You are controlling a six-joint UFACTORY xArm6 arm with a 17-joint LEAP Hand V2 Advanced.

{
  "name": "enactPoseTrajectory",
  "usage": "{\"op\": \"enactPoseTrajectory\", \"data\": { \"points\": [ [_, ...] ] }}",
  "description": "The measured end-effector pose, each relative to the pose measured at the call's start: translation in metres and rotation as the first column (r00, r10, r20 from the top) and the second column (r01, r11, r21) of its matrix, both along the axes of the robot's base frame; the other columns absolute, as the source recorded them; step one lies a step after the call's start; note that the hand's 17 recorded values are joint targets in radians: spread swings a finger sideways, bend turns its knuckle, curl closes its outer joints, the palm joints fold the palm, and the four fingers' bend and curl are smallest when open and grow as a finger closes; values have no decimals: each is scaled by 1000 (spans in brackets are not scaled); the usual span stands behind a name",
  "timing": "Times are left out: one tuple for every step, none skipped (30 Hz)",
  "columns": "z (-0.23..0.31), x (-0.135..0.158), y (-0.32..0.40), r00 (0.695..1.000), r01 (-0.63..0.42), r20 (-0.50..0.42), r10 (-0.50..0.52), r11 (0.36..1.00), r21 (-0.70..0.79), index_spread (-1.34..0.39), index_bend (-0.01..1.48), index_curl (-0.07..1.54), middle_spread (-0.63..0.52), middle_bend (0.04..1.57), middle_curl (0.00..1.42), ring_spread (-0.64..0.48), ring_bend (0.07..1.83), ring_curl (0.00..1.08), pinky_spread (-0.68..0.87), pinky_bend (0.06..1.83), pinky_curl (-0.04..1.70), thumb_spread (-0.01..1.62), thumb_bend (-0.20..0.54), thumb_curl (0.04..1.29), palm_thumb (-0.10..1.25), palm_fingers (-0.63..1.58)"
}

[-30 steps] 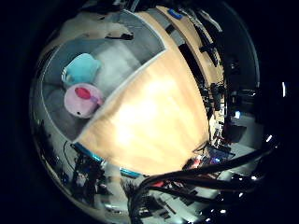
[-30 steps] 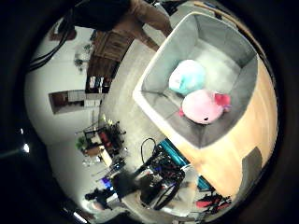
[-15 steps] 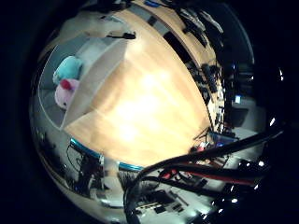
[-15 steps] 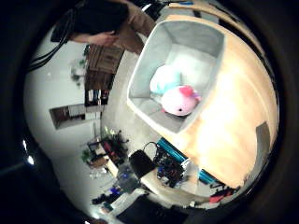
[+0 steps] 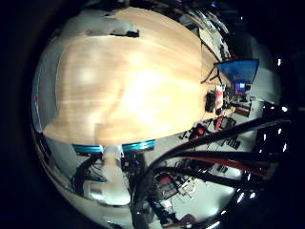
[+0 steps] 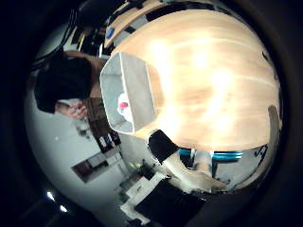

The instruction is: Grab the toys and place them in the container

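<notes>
Toys look mostly dealt with: a pink toy (image 6: 123,105) lies inside the grey container (image 6: 137,92), which sits at the desk's (image 6: 208,80) edge. My guess is the palm should sweep over the bare wood for any toy left, then descend squarely above it. From the thumb-side view the container sits just left of the centre, close to the palm's line. Fingers show only at the edges, so whether the hand is wide or closed I cannot tell.

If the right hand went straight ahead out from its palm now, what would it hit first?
Probably the bare wooden table, which fills the middle of both palm views. The grey container with a pink toy inside sits off to one side, not in that line. How far off the table is stays unclear.
</notes>
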State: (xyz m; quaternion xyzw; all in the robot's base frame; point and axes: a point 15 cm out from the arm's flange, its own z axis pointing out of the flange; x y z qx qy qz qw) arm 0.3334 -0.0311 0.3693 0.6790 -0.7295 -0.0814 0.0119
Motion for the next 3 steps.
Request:
{"op": "enactPoseTrajectory", "data": {
  "points": [
    [0, 0, -1, 1000, -1, 6, 1, 1000, -1, -430, 187, 354, -19, 198, 379, 96, 478, 249, 491, 836, 98, 1035, -25, 289, 296, 275],
    [0, 0, -2, 1000, 1, 7, -1, 1000, -3, -429, 185, 354, -23, 198, 379, 94, 481, 250, 487, 825, 94, 1036, -25, 287, 297, 278],
    [-1, 0, -3, 1000, 1, 8, -1, 1000, -5, -428, 184, 354, -24, 197, 378, 91, 481, 249, 483, 813, 93, 1036, -25, 285, 298, 280]
  ]
}}
